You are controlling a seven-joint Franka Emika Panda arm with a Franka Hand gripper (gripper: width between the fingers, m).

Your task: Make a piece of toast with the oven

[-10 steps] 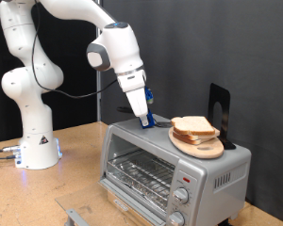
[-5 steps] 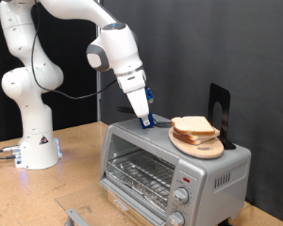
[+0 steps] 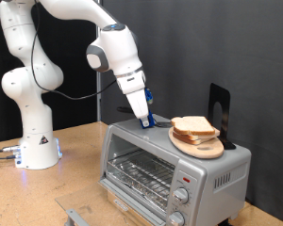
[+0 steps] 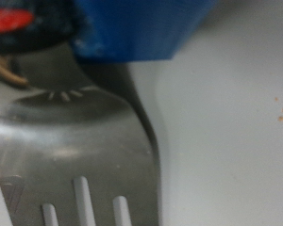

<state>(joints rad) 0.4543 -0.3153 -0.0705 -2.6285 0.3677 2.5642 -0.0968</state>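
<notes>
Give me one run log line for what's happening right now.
gripper: down on oven top, at metal fork | toast slices: stacked on round board on oven, untouched | oven door: open

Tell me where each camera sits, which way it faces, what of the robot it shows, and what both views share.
Exterior view: off the arm, facing the oven front and the bread slices stacked on a wooden board; shows the white arm and gripper on the oven's top.
Wrist view: on the hand, pressed close to a metal fork; a blue fingertip shows at the top.
Shared: a blue fingertip, the fork and the oven's top.
</notes>
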